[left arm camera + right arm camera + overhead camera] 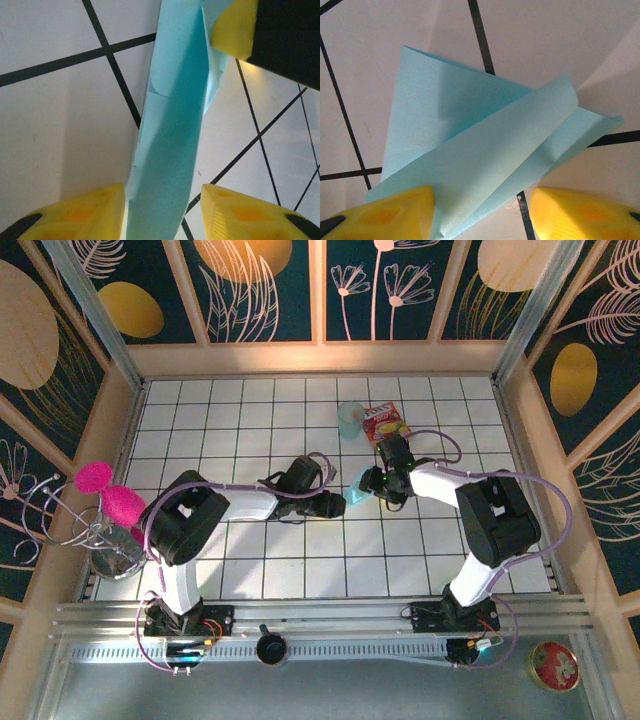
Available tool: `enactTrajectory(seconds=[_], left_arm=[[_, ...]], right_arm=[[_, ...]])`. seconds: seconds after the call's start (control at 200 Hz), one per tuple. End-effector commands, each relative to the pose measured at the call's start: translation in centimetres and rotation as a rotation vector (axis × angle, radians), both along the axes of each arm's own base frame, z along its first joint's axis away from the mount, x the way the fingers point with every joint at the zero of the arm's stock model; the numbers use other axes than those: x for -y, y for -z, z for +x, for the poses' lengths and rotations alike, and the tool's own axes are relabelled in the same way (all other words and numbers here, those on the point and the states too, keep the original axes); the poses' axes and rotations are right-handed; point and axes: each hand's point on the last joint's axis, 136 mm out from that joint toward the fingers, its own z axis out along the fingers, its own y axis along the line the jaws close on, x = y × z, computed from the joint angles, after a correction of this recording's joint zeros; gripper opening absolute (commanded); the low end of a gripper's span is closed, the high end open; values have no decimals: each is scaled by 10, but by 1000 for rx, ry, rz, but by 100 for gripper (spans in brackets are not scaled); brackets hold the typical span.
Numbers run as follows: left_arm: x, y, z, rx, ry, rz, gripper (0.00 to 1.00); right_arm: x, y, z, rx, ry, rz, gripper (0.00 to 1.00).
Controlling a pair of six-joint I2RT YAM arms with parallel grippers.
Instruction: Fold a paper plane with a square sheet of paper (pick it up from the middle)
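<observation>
The folded teal paper [170, 150] runs between the half-open left fingers [75, 215], its edge against one, clear of the other. The right fingers [580, 212] gape likewise, unclamped. Bare tabletop [250, 420] spreads left of both.

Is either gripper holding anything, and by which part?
Nothing clamped: the folded paper lies within the open left gripper and right gripper, touching one finger of each.

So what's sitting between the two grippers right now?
The partly folded teal paper lies there in the top view, between the left gripper and the right gripper. Each wrist view shows it between open jaws.
</observation>
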Motion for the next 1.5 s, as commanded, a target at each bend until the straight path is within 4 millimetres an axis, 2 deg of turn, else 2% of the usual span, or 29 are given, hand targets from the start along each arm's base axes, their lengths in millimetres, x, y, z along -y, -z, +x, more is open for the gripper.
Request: enactTrajectory(seconds=[0.0, 0.305, 0.591, 0.601, 0.626, 0.771, 0.866, 1.006, 1.136, 1.296, 1.497], left_arm=[[-4, 11, -1, -6, 11, 55, 43], [-14, 32, -2, -35, -16, 132, 29], [-26, 51, -6, -71, -38, 200, 21], [-21, 45, 0, -56, -39, 186, 20], [-20, 44, 2, -54, -41, 187, 20], [-21, 48, 1, -65, -41, 202, 20], [-21, 48, 2, -66, -41, 205, 20], [-21, 49, 1, -69, -41, 209, 19], [-23, 49, 0, -69, -45, 209, 19], [-22, 49, 1, -70, -46, 204, 19], [-21, 49, 0, -72, -44, 201, 18]], right_arm=[[6, 44, -15, -91, 12, -51, 57], [10, 47, -17, -103, 20, -66, 55], [14, 54, -21, -124, 28, -82, 53], [13, 55, -21, -126, 28, -81, 53], [14, 55, -21, -127, 28, -80, 52], [11, 50, -18, -117, 28, -64, 51], [3, 29, -6, -60, 14, -25, 51], [-9, -32, 13, 102, -9, 58, 54], [-15, -77, 11, 225, -43, 140, 55], [-26, -95, -4, 271, -92, 249, 54], [-54, -93, -11, 254, -175, 360, 46]])
